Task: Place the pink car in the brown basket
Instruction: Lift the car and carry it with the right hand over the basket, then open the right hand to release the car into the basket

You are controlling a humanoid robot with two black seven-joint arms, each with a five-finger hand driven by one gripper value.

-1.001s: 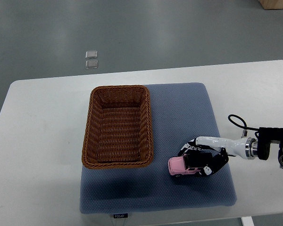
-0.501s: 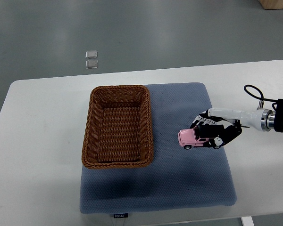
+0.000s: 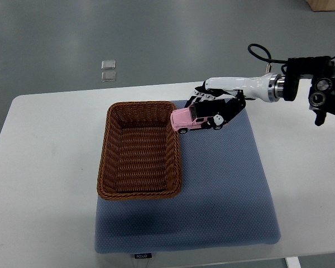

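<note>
The pink car [image 3: 185,119] hangs in the air, held by my right hand [image 3: 213,109], whose black and white fingers are curled around its rear half. The car's nose reaches over the right rim of the brown wicker basket [image 3: 174,146], near the basket's far right corner. The basket stands empty on the left part of a blue-grey mat [image 3: 223,184]. My right arm comes in from the upper right edge. The left arm does not show.
The mat lies on a white table [image 3: 44,167]. Beyond the table's far edge two small clear squares [image 3: 108,70] lie on the grey floor. A wooden corner [image 3: 326,4] shows at the top right.
My right hand has lifted the pink car off the mat's lower right area and carried it up and to the left, up to the basket's right rim.
</note>
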